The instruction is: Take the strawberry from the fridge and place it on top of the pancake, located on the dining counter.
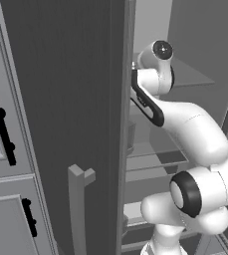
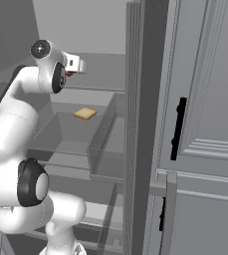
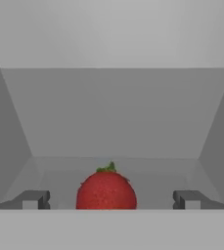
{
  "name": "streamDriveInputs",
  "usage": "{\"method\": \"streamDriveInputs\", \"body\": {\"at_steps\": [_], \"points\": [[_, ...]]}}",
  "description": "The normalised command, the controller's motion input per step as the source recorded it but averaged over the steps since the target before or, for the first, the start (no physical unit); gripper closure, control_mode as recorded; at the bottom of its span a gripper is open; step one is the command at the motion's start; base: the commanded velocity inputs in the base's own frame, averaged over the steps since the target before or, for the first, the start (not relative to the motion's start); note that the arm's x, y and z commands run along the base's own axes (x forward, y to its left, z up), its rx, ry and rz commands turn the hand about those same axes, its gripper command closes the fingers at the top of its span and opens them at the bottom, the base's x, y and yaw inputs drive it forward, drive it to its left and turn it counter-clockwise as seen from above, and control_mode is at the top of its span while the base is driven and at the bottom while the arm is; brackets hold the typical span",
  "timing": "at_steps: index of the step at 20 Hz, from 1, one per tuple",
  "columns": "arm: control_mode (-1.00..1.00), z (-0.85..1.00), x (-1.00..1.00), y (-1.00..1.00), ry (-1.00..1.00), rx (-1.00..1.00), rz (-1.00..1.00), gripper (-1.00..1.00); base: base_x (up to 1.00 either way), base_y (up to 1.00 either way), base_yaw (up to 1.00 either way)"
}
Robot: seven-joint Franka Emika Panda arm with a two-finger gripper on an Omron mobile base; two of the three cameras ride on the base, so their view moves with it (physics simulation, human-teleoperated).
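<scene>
The robot has reached into the fridge [image 1: 75,99], and its pincer [image 3: 108,199] is spread wide with one tip on each side of the strawberry [image 3: 106,190], which sits on a fridge shelf, probably ready to pinch it.

You see a matt dark grey fridge [image 1: 65,99] door with a smooth pale interior, clear glassy shelves [image 2: 70,149], a glossy white arm [image 1: 195,134] with black rubbery joints, a strawberry [image 3: 106,190] of dimpled red skin, matt grey panelled cabinets [image 2: 210,99].
</scene>
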Motion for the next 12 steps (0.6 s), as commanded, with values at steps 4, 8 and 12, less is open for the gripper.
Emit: {"method": "streamDriveInputs", "body": {"at_steps": [4, 8, 12], "points": [[-1.0, -0.08, 0.23, 0.03, 0.0, 0.0, 0.0, -1.0, 0.0, 0.0, 0.0], [-1.0, -0.1, 0.16, 0.06, 0.0, 0.0, 0.0, -1.0, 0.0, 0.0, 0.0], [-1.0, -0.11, 0.14, 0.1, 0.0, 0.0, 0.0, 1.0, 0.0, 0.0, 0.0]]}}
